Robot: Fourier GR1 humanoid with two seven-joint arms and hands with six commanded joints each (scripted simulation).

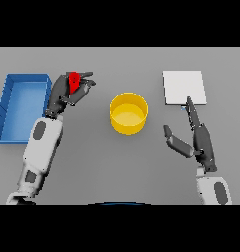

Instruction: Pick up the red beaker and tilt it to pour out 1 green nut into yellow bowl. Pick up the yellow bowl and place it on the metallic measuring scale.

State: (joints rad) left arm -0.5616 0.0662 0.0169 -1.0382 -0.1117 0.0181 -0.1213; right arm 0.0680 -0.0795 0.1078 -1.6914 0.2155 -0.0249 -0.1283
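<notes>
Left hand (68, 93), red beaker (73, 80), grey table (117, 157)

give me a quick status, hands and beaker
Left hand shut on red beaker, left of yellow bowl. Right hand open, near scale. Nothing between beaker and bowl.

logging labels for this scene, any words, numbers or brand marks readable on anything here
None can be read.
The red beaker in the left hand, the yellow bowl, the metallic measuring scale and the blue bin all show plain surfaces with no markings.
</notes>
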